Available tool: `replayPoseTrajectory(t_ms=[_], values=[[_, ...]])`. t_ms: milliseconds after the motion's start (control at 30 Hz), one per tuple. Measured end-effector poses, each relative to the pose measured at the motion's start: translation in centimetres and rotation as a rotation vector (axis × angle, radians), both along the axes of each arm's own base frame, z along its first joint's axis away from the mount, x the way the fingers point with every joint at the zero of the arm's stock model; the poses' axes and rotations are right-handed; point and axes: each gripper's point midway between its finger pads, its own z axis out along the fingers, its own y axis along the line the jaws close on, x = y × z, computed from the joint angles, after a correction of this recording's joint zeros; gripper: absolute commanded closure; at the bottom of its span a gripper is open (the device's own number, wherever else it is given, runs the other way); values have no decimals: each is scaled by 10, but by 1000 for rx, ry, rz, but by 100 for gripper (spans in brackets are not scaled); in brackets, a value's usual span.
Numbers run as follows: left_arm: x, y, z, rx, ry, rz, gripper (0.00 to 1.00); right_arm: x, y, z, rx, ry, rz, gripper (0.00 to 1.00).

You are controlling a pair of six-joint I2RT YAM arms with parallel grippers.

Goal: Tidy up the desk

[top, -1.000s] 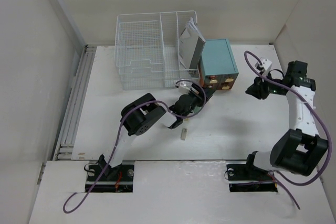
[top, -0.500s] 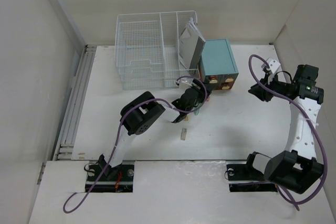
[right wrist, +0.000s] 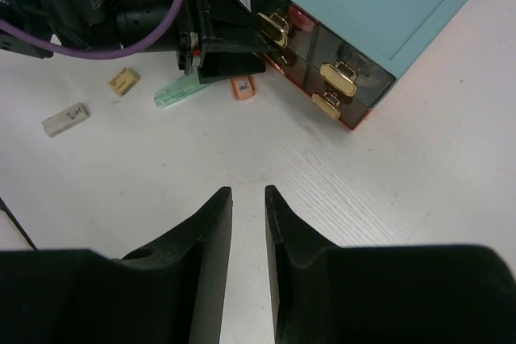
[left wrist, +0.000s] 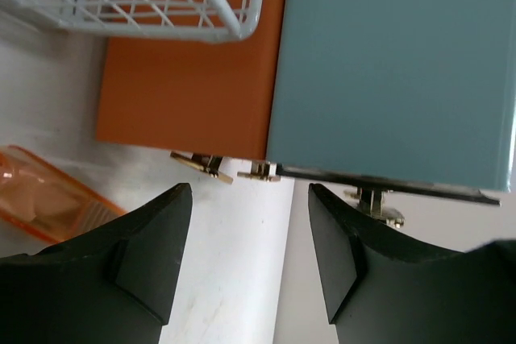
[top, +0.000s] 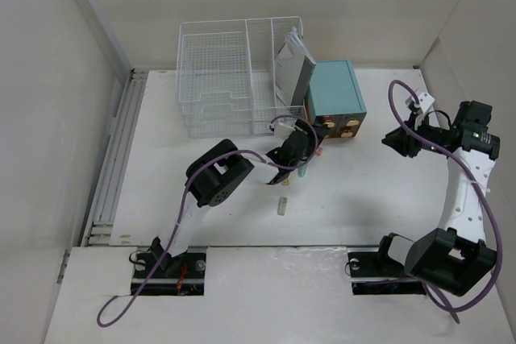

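**Top view, read from the bottom of the frame upward.** The desk (top: 153,175) fills the centre of the frame, from the arm bases at the bottom edge to the back wall. A small pale block (top: 282,205) lies at lower centre. Above it the left gripper (top: 306,141) hovers with its fingers apart and empty, just in front of the teal drawer box (top: 337,93). At right centre the right gripper (top: 390,141) shows its fingers nearly together, with a narrow gap and nothing between them. A white wire basket (top: 230,78) stands at upper centre, beside the box.
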Motion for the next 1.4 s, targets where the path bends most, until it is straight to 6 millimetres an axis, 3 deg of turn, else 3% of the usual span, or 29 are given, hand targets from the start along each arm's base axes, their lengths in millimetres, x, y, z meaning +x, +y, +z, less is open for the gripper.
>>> replayPoseTrajectory(t_ms=[867, 1100, 1400], values=[[10, 5, -26, 51, 57, 81, 54, -14, -2, -14, 85, 84, 44, 71], [14, 1, -30, 44, 51, 98, 73, -16, -1, -20, 98, 89, 80, 70], [14, -1, -27, 38, 43, 111, 86, -17, 0, -20, 89, 71, 97, 70]])
